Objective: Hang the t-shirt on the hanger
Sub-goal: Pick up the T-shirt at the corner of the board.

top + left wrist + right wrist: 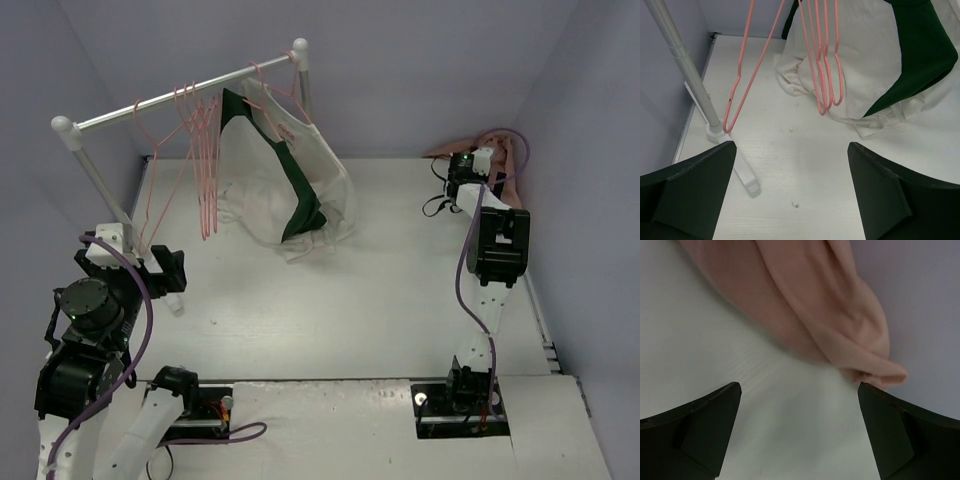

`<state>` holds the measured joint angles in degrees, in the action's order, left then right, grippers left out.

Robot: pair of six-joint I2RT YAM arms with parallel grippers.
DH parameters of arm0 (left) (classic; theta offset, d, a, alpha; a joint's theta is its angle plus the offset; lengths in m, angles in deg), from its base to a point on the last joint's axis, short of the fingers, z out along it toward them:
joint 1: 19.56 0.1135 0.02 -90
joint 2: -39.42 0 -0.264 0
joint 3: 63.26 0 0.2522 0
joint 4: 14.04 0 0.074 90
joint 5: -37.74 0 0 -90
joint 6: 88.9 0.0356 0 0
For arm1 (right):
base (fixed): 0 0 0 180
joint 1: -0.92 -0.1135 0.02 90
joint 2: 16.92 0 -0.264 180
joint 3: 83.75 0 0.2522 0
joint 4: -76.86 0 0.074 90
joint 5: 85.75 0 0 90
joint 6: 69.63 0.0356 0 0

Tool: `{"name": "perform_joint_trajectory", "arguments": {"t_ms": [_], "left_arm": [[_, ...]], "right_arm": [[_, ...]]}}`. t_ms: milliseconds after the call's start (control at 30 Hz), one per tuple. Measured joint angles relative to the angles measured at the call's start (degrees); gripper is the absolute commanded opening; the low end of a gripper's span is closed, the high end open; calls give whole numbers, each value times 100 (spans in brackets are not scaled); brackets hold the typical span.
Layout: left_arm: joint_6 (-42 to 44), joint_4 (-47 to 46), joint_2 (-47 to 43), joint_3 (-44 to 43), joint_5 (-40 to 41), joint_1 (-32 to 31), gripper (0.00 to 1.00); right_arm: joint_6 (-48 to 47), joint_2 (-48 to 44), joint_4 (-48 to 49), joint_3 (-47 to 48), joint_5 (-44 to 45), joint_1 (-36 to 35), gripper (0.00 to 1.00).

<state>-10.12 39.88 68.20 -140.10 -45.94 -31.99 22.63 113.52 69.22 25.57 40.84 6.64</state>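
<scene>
Just beyond the right gripper, spread and empty, lies the pink t-shirt; the left gripper, equally spread, sits well apart.

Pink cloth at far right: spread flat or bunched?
Bunched. The pink cloth lies in thick rolled folds against the wall, not flat on the table.

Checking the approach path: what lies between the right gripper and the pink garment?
Bare table only, in the right wrist view; right gripper open, pink garment just ahead.
</scene>
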Motion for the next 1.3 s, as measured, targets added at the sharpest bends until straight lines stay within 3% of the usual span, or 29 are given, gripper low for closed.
{"name": "perform_joint_trajectory", "arguments": {"t_ms": [200,333,400,467,500,533,767,933,1167,1300], "left_arm": [[-59,28,196,10,-141,-2,89],[-79,35,456,10,-183,0,89],[-79,35,611,6,-214,0,89],[-78,36,752,0,-252,-2,89],[-77,37,816,-8,-282,-2,89],[-78,36,869,-14,-314,-1,89],[-77,57,1078,-171,-544,0,89],[-11,46,1197,-614,-828,-2,89],[110,22,1333,-1071,-1212,-43,89],[167,30,1337,-1092,-1380,-152,89]], "right_arm": [[-696,871,89,1269,-224,289,98],[-960,1257,149,1651,-512,441,84],[-1026,1369,245,1789,-656,500,64],[-1098,1412,250,1842,-839,555,20],[-1158,1426,253,1850,-913,584,6],[-1188,1434,250,1853,-984,598,0],[-1308,1237,138,1703,-1275,546,0],[-1375,-56,-92,868,-1218,-59,0],[-1099,-3393,152,-1281,-357,-2505,0],[-249,-5127,-335,-2768,-238,-3961,2]]}}
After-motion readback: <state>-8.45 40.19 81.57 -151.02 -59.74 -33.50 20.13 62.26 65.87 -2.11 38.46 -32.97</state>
